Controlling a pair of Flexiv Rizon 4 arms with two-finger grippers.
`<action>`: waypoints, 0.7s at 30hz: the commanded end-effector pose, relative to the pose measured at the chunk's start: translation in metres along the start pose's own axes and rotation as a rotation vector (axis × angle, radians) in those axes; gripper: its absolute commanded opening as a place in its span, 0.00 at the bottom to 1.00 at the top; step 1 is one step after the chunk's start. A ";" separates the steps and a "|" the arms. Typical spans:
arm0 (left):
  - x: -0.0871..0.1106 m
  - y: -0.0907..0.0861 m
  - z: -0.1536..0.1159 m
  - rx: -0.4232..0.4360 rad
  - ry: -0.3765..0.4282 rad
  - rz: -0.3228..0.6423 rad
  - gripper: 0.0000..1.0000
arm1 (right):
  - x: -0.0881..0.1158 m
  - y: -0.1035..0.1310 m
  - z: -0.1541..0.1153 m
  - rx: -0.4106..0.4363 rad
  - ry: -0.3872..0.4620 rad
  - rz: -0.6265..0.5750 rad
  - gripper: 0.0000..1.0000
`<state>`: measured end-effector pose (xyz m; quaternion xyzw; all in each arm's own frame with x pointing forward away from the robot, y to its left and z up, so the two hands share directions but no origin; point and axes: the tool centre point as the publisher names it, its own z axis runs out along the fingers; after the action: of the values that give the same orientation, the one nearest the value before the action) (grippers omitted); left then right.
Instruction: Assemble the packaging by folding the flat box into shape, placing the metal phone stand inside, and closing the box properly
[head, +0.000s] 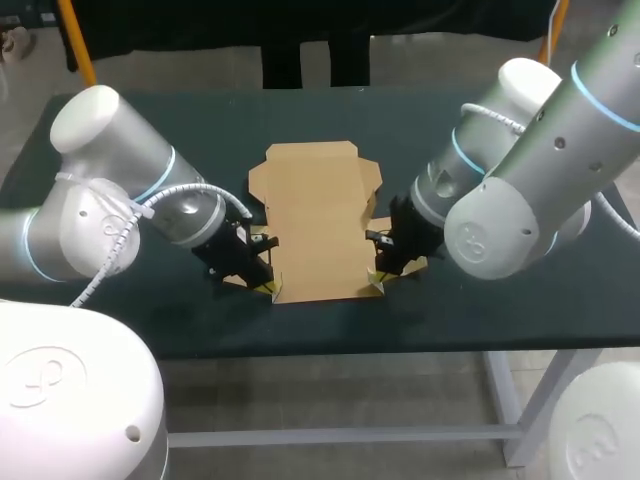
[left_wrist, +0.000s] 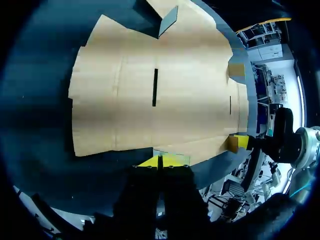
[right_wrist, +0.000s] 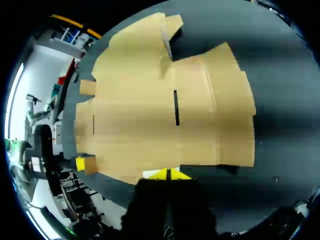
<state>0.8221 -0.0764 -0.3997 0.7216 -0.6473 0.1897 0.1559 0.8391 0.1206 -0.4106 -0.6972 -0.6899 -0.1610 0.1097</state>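
Head view: the box (head: 312, 225) lies flat on the desk (head: 450, 310), unfolded. Left hand (head: 267, 288) and right hand (head: 377, 285), fingers closed together, touch its near corners. Folding looks barely begun; loading and closing remain, and no stand shows.

Flat brown cardboard box (head: 315, 215), not yet folded.
Spread open mid-way across dark table (head: 500, 310), panels lying flat, narrow slots showing, one far flap tilted up.
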 end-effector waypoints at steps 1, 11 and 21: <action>0.002 0.001 0.002 -0.005 -0.005 0.000 0.00 | 0.004 0.000 0.003 -0.003 -0.012 0.002 0.00; 0.017 0.010 0.004 0.004 -0.105 -0.036 0.00 | 0.008 -0.001 0.006 -0.025 -0.067 0.034 0.00; 0.017 0.007 0.004 0.017 -0.108 -0.053 0.00 | 0.010 -0.005 0.012 -0.030 -0.099 0.055 0.00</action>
<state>0.8162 -0.0911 -0.3946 0.7472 -0.6332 0.1581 0.1255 0.8387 0.1271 -0.4134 -0.7200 -0.6732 -0.1401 0.0943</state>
